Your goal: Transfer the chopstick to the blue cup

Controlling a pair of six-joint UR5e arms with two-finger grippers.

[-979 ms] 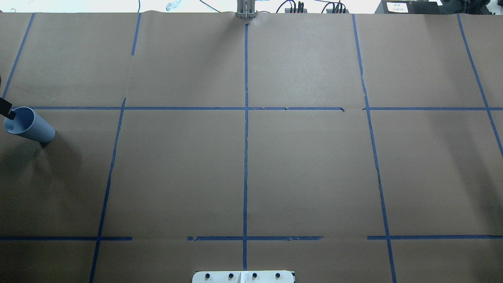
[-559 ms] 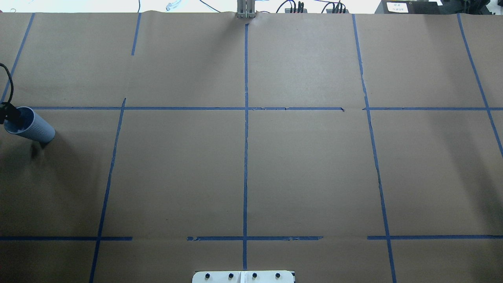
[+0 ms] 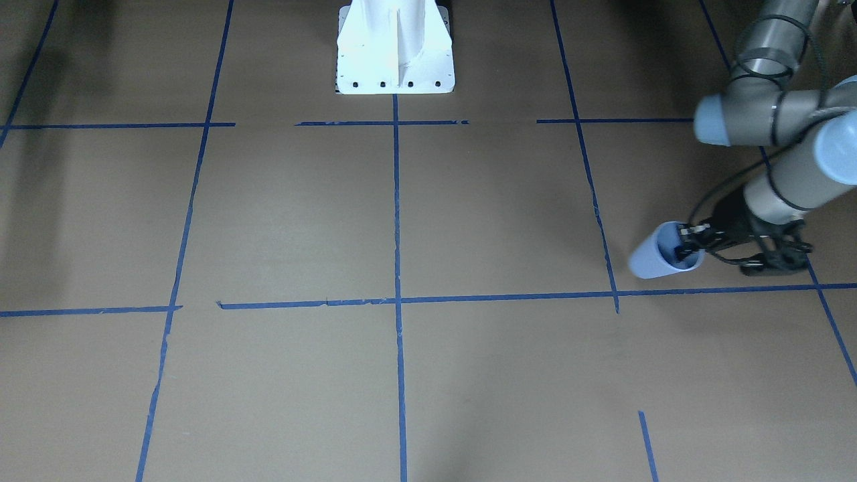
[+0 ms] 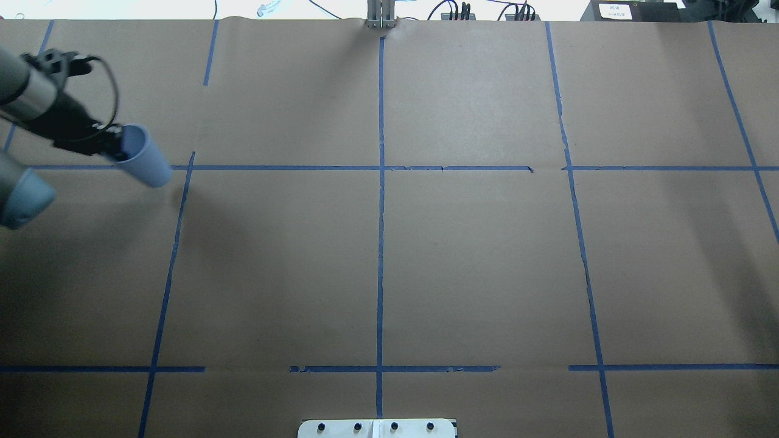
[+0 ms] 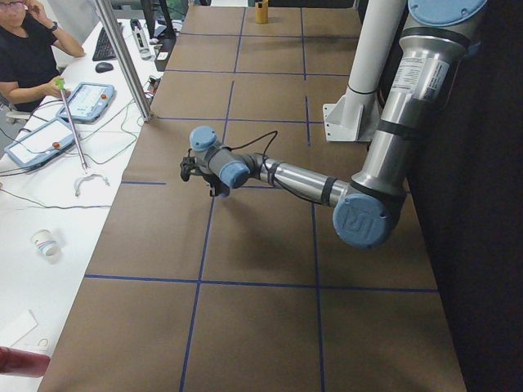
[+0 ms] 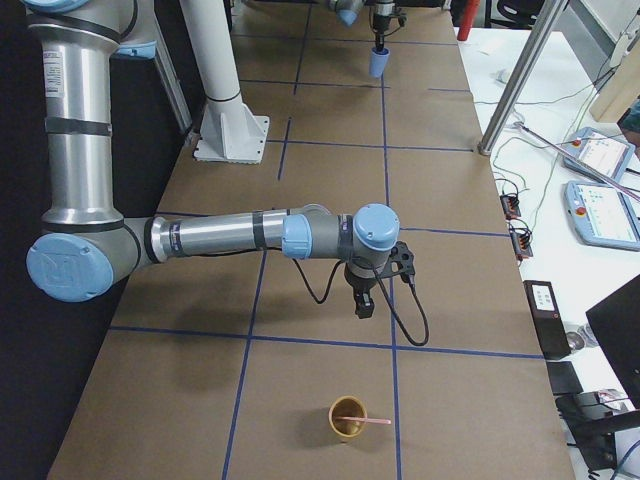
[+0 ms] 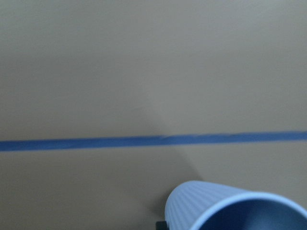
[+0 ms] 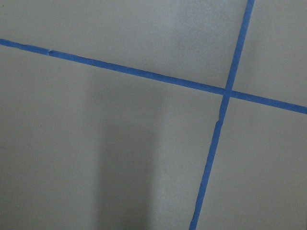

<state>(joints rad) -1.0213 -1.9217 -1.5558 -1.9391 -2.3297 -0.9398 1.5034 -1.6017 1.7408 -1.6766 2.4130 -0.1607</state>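
Over the bench, the left end effector is clamped on the rim of the blue cup, which is tilted and apparently lifted. A second ago the cup stood nearer the bench's left edge. The chopstick leans in a tan cup, its free end pointing toward the operators. It is just beyond the right end effector, the nearer one, whose opening I cannot tell.

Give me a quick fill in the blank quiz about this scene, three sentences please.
The left gripper holds the blue cup by its ___.
The ___ sits in the yellow cup.
The table is marked with ___ tape lines.
Missing words: rim, chopstick, blue.
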